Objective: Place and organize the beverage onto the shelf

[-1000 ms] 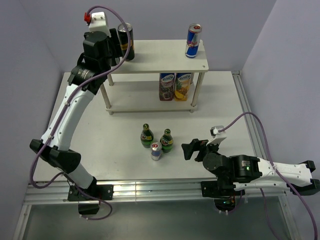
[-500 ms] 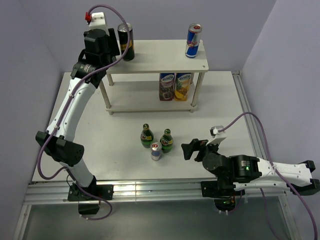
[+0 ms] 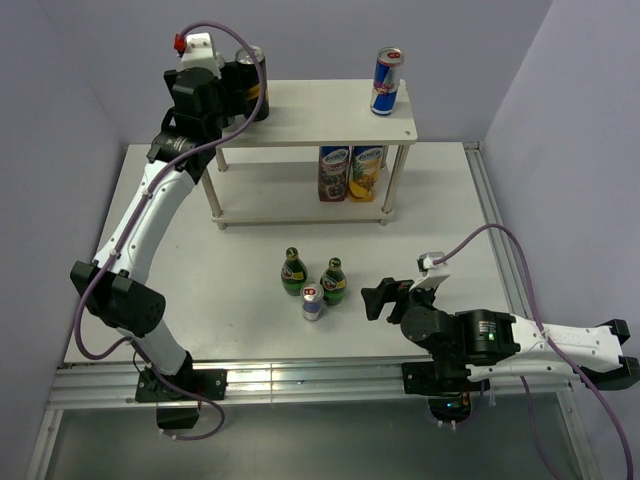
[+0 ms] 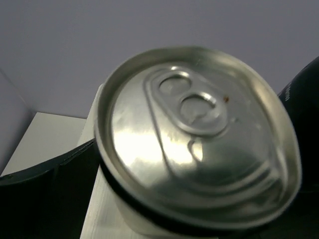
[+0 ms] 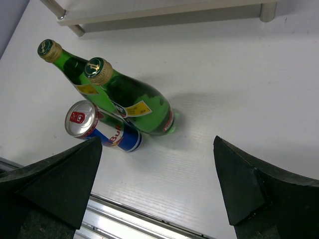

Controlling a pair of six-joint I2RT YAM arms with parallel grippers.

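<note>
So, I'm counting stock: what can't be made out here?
- Left wrist: label of black can, below its own top.
- Left wrist: whether left tool touches the can; fingers blurred at edges.
- Top: tops of juice cartons, under upper board.
- Right wrist: shelf, cut by top edge.

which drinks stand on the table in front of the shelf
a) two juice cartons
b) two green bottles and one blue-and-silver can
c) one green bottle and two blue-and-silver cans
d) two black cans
b: the top view shows one green bottle, a second green bottle and one blue-and-silver can standing close together on the table, on the near side of the shelf.
</note>
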